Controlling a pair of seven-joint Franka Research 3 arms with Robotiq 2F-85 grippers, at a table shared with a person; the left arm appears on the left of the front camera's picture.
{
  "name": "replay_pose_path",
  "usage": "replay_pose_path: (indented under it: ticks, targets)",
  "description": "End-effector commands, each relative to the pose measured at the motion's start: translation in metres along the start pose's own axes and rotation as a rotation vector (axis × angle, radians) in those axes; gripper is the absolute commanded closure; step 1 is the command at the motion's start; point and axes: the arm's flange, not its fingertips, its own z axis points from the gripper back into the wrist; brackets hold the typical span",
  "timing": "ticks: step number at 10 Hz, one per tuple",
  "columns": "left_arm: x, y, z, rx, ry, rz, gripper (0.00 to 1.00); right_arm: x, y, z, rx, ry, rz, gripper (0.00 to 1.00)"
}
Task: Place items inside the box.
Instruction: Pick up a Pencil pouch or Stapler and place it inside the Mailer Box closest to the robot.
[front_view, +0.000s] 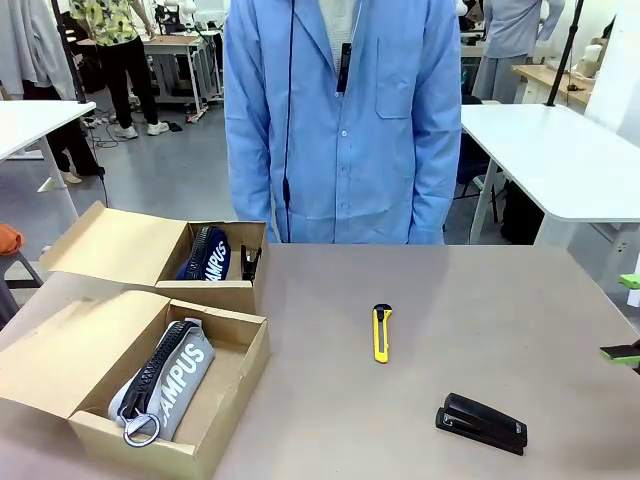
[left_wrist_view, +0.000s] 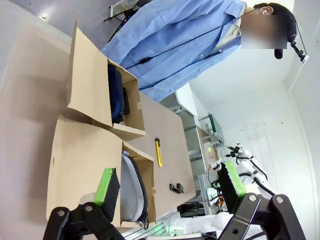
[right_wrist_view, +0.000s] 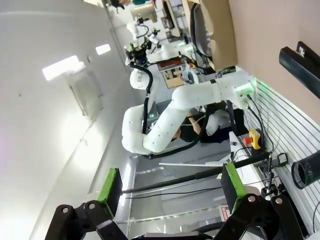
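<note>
My left tool (left_wrist_view: 167, 186) hangs with its jaws spread wide and nothing between them, pointing nearly level above two cardboard boxes. The grey CAMPUS pouch (front_view: 165, 380) already lies in the nearer box (front_view: 240, 390), just ahead of and below that tool. Its zip is up and its ring pull sits at the box's near end, so that item looks done.

The right tool (right_wrist_view: 171, 184) is likewise spread and empty, held off beyond the edge of the tabletop (front_view: 450, 300) — I judge that this keeps the work area clear. The black stapler (front_view: 481, 423) lies on the bare tabletop nearest the right tool, which makes it that tool's natural pick. The yellow utility knife (front_view: 381, 333) lies farther from it — between stapler and boxes, touching neither.
</note>
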Motion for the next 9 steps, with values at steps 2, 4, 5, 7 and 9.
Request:
replay_pose_path:
  ticks: [2, 4, 5, 7, 9]
  targets:
    - [0.0006, -0.0017, -0.0007, -0.019, -0.01, -0.014, 0.0, -0.0022, 0.0037, -0.002, 0.008, -0.004, -0.026, 0.0]
    - [0.0006, -0.0017, -0.0007, -0.019, -0.01, -0.014, 0.0, -0.0022, 0.0037, -0.002, 0.008, -0.004, -0.026, 0.0]
    - [0.0006, -0.0017, -0.0007, -0.019, -0.01, -0.014, 0.0, -0.0022, 0.0037, -0.002, 0.008, -0.004, -0.026, 0.0]
    - [0.0006, -0.0017, -0.0007, -0.019, -0.01, -0.014, 0.0, -0.0022, 0.0037, -0.002, 0.008, -0.004, -0.026, 0.0]
    - [0.0006, -0.0017, -0.0007, -0.019, -0.01, -0.014, 0.0, 0.0001, -0.0002, 0.0, 0.0, 0.0, -0.003, 0.0]
